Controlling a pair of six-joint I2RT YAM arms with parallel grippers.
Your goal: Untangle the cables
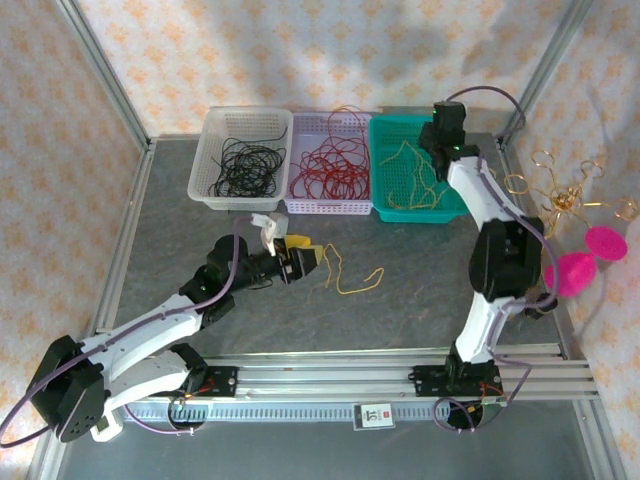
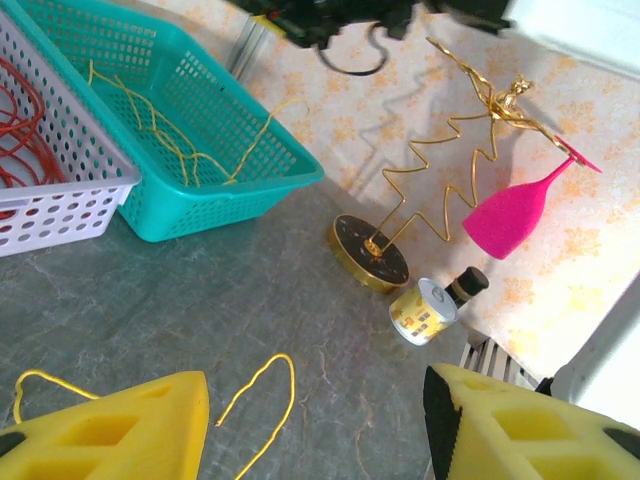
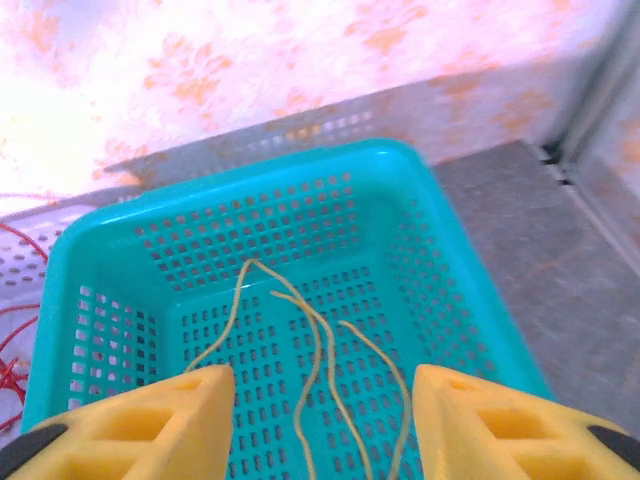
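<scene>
Top: black cables, red cables and yellow cables binned separately at 12 o'clock. One loose cable lies on the table, at 3 o'clock of the left gripper.
Left wrist: jaws apart, empty.
Right wrist: right gripper released, empty over the teal basket.
Nearly done, I judge.

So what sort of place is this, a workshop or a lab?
Probably a robot test bench: left arm and right arm bolted to a rail-edged table, patterned screens around it, cables sorted by colour into baskets.
</scene>
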